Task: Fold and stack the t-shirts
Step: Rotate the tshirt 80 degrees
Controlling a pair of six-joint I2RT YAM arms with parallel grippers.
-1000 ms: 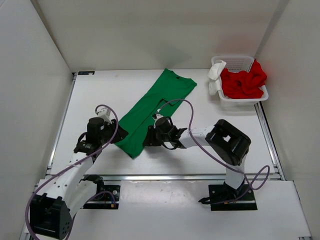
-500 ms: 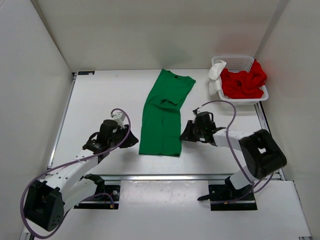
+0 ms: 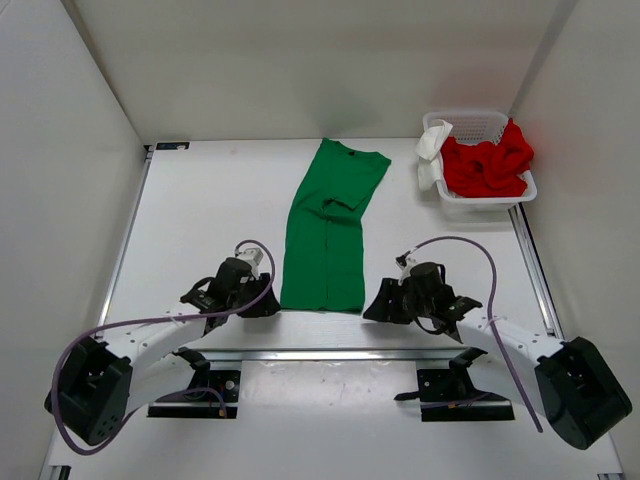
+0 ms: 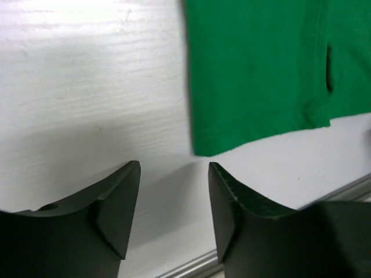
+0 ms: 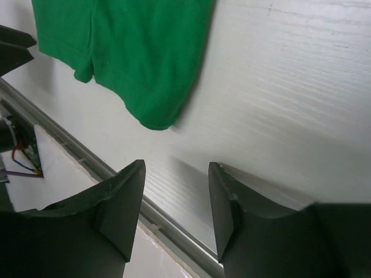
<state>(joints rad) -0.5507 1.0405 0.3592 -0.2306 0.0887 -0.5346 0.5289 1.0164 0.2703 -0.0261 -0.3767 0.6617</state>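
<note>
Overhead view: we see the green t-shirt [image 3: 325,235] lying flat on the white bench [image 3: 200,210], folded lengthwise into a long narrow strip. Its collar points toward 12 o'clock and its hem toward 6 o'clock, near the bench's near edge.

The left gripper [image 3: 268,305] sits low on the bench at 7 o'clock from the shirt, just beside the hem's left corner. The right gripper [image 3: 373,308] sits at 5 o'clock from the shirt, just beside the hem's right corner. Neither touches the cloth.

At 2 o'clock, in the far right corner, stands a white mesh basket [image 3: 478,123]. It holds the crumpled red t-shirt [image 3: 487,165], and the white t-shirt [image 3: 432,150] hangs over its left rim.

Left wrist view: we see the left gripper [image 4: 174,174] with its two dark fingers [image 4: 116,202] parted and only bare bench between them. The corner of the green hem lies just beyond the fingertips, apart from them.

Right wrist view: the right gripper [image 5: 177,171] is likewise parted and grasps nothing. The other hem corner lies just ahead at 11 o'clock, and a metal rail [image 5: 174,231] runs along the bench edge below.
</note>
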